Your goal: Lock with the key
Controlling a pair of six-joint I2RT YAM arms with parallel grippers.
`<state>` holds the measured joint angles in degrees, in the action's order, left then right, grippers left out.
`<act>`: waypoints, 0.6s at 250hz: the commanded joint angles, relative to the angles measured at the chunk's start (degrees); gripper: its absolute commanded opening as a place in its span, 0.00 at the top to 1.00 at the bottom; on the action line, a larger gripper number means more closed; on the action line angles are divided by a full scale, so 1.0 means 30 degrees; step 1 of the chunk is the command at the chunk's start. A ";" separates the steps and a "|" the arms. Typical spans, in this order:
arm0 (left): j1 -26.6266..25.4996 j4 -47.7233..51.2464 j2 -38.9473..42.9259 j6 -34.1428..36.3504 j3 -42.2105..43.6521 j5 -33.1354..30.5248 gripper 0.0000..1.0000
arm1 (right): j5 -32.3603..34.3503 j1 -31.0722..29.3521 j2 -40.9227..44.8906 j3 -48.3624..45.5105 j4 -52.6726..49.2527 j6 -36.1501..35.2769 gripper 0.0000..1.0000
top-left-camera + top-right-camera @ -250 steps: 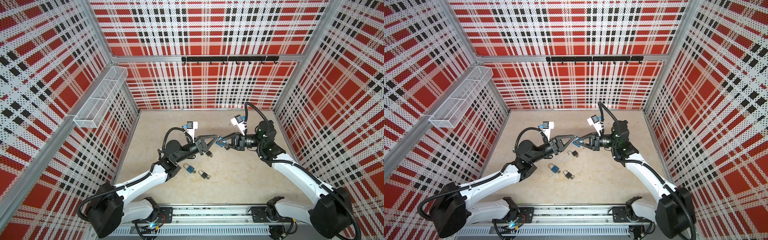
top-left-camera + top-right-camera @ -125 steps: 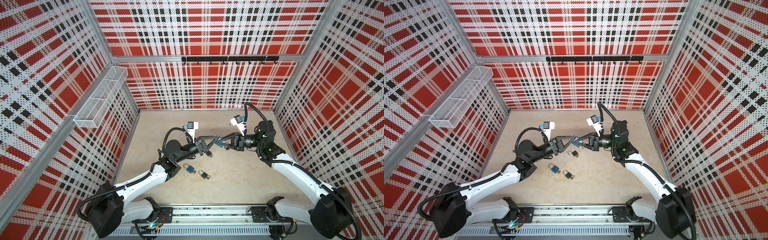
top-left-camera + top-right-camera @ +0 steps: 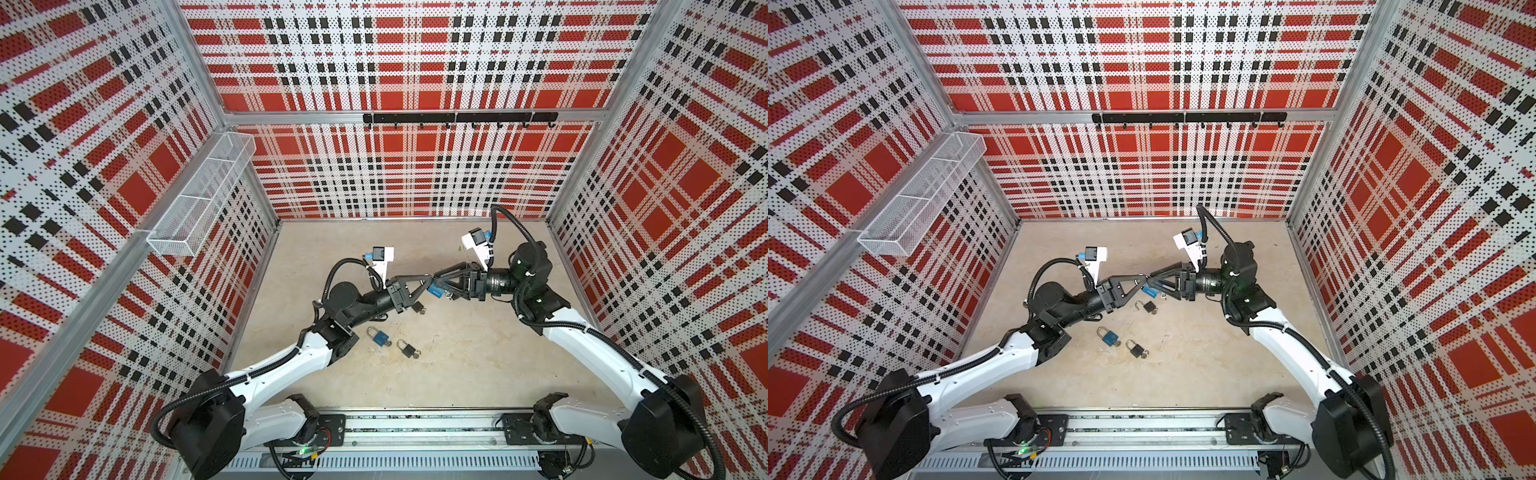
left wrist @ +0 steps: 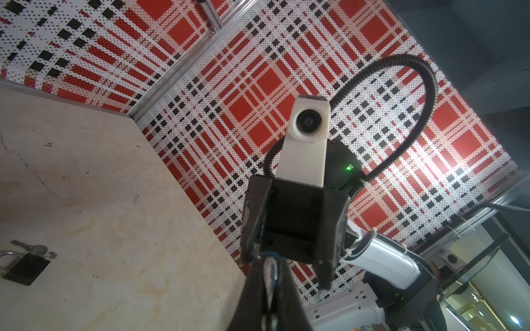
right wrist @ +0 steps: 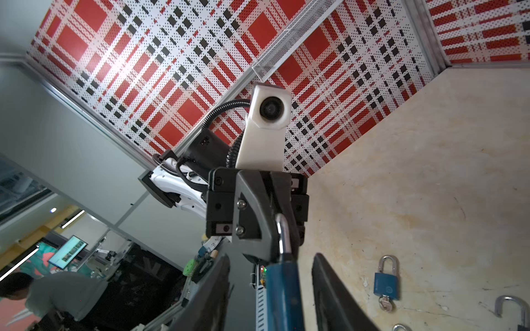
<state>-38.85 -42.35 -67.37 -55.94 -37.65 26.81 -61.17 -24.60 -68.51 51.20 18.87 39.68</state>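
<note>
- Nearest, flat on the table (image 3: 478,357): loose blue padlock (image 3: 379,336) just beside black padlock (image 3: 407,348).
- Farther, raised above the table: left gripper (image 3: 428,281) clenched on the shackle of the held blue padlock (image 5: 284,289).
- Right gripper (image 5: 271,258) released, fingers spread either side of that lock's body.

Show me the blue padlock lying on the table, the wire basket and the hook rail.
blue padlock (image 3: 379,337): in a top view, on its body.
wire basket (image 3: 195,203): in a top view, on its wire mesh.
hook rail (image 3: 457,117): in a top view, on the bar's middle.
</note>
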 commanded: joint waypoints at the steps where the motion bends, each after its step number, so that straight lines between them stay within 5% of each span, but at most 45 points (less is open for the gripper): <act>1: 0.0751 -0.0448 0.0849 -0.0219 -0.0080 -0.0427 1.00 | 0.0555 0.0380 0.1013 -0.0566 0.1661 0.0188 0.43; 90: 0.1350 -0.0367 0.1291 -0.0556 -0.1230 0.0059 1.00 | 0.0152 0.1247 0.1031 -0.1840 0.4255 0.2275 0.42; 150: 0.1302 -0.0383 0.0928 -0.0615 -0.1820 0.0175 1.00 | -0.0452 0.0763 0.0190 -0.1197 0.4464 0.2302 0.63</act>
<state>-35.05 -41.08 -64.88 -56.84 -40.40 26.74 -61.36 -21.37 -67.22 46.06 28.36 46.24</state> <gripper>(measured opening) 0.085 0.411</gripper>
